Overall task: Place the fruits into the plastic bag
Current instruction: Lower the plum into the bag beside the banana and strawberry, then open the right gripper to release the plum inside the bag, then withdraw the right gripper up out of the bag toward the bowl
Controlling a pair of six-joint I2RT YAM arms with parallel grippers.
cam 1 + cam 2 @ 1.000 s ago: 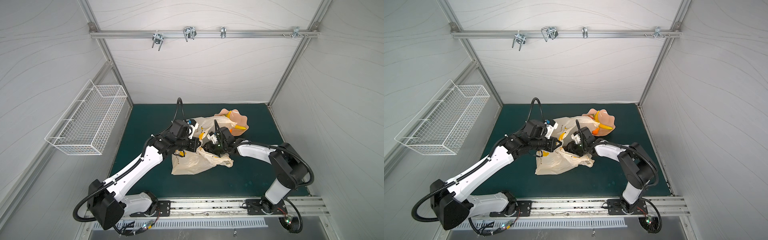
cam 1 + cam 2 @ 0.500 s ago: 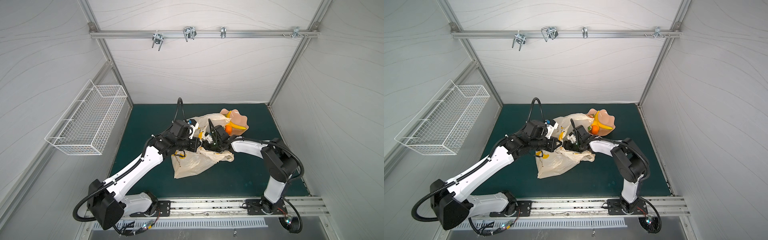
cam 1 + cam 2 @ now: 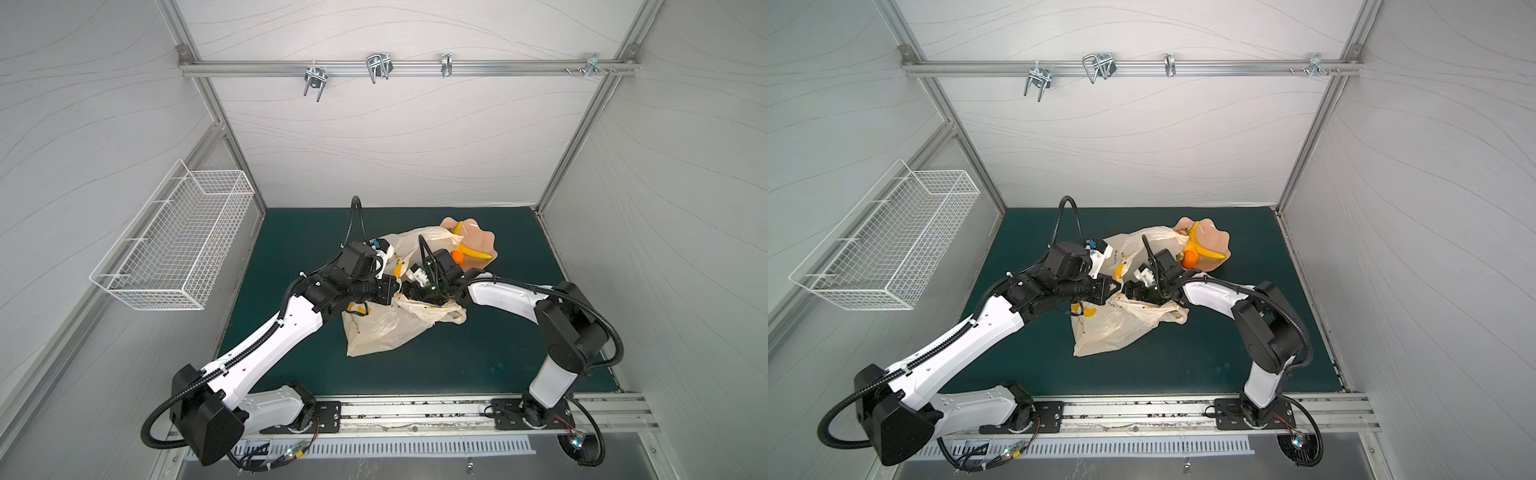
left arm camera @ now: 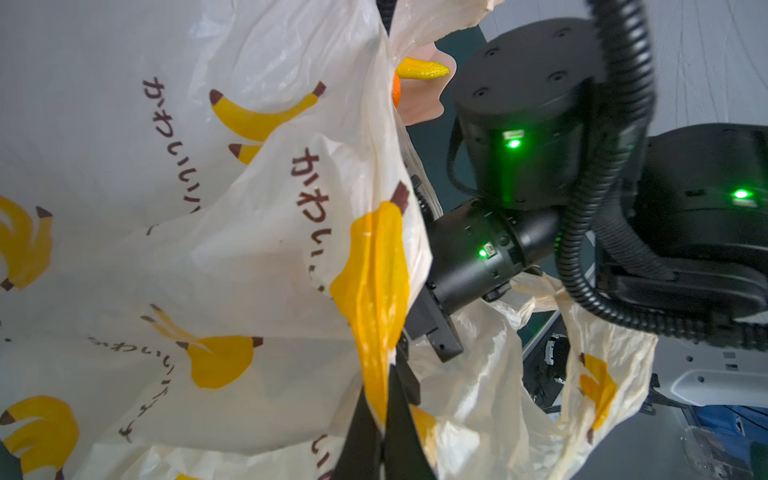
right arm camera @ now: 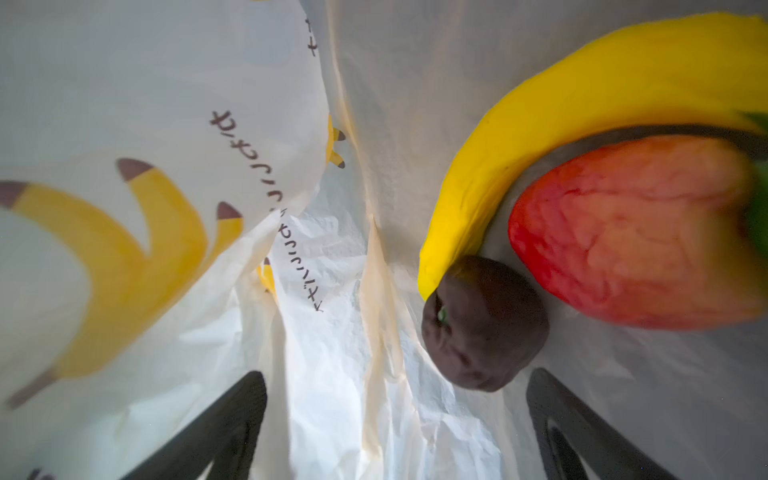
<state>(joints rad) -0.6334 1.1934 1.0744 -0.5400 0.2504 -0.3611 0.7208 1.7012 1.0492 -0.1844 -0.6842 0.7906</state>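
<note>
The dark green desk (image 3: 478, 361) carries everything but the white wire basket (image 3: 174, 245), which hangs on the left wall above the desk's left edge. The plastic bag (image 3: 386, 328) lies crumpled about the middle of the desk, cream film printed with yellow bananas and dark lettering, its closed end toward the front edge and its open end raised between the two arms; both top views show it so (image 3: 1113, 328). Behind it, near the far edge and right of middle, sits the wavy pink dish (image 3: 482, 243), with the bag's far edge lying over the dish's left rim. The left gripper (image 4: 380, 415) has its fingers pressed together on a fold of the bag's rim, holding the mouth up. The right gripper (image 5: 395, 374) reaches inside the bag, its two black fingers (image 5: 220, 428) spread wide with nothing between them but film. Inside the bag, just ahead of that gripper, lie a yellow banana (image 5: 582, 95), a red-orange mango (image 5: 631, 237) that sits in the banana's curve, and a dark brown piece (image 5: 484, 324) touching the banana's tip, close to one finger. On the dish rest a second banana (image 3: 473, 251) and an orange ball (image 3: 458, 257), touching each other
</note>
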